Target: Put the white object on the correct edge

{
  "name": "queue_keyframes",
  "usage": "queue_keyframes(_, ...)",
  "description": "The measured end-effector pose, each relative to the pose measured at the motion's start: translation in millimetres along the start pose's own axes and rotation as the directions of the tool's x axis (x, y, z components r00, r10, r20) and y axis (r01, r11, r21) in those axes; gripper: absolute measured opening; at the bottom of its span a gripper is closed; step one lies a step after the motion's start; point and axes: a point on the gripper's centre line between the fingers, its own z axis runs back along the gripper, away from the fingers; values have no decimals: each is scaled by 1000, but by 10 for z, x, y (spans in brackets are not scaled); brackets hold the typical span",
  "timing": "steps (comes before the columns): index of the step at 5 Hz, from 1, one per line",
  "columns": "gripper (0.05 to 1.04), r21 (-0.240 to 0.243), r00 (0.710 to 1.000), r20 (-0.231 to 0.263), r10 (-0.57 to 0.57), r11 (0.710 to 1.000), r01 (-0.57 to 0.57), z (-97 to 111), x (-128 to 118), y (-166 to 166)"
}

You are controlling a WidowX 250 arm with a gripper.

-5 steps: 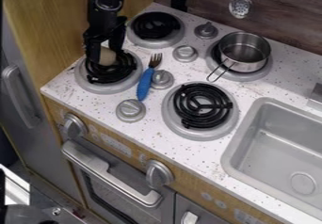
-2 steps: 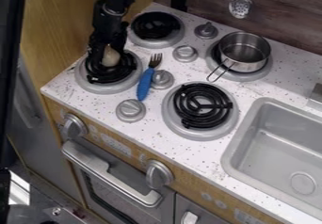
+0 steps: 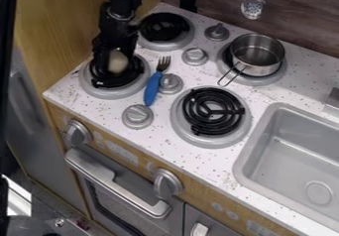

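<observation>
over the stove's left front burner (image 3: pixel 92 88), at the left of the view, the black gripper (image 3: pixel 111 55) hangs low, with the arm coming down from the top edge. the white object (image 3: pixel 118 61), pale and rounded, is at the gripper's lower end, above or against the black coil; which of the two cannot be told. whether the gripper is spread or pinching the object cannot be told either, dark as it is against the dark coil. just beside that burner, a fork with a blue handle (image 3: pixel 153 87) lies on the speckled countertop (image 3: pixel 198 161), its tines toward the back, near a grey knob (image 3: pixel 170 84). a metal saucepan (image 3: pixel 257 56) sits upright on the right rear burner (image 3: pixel 276 78), its wire handle pointing toward the lower left. nearer the front is another burner with a black coil (image 3: pixel 213 111), and to its right a grey sink (image 3: pixel 291 158) is set in the counter. a slotted metal utensil (image 3: pixel 253 7) hangs by the back wall.
</observation>
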Motion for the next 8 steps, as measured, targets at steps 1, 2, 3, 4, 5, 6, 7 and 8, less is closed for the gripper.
queue_keyframes(1, 896, -125, 977, 40, -210, 969, 213, 235, -101, -117)
queue_keyframes(2, 896, -196, 917, 87, -389, 896, 399, 662, -290, -234)
queue_keyframes(3, 896, -179, 831, 90, -548, 812, 555, 681, -678, -302)
queue_keyframes(4, 896, -152, 764, 98, -637, 750, 644, 740, -913, -385)
queue_keyframes(5, 896, -163, 724, 99, -682, 707, 688, 780, -1153, -468)
queue_keyframes(6, 896, -183, 694, 67, -717, 675, 715, 736, -1439, -516)
queue_keyframes(7, 896, -193, 681, 2, -733, 667, 719, 691, -1674, -444)
queue_keyframes(8, 896, -201, 678, -30, -734, 669, 715, 585, -1776, -337)
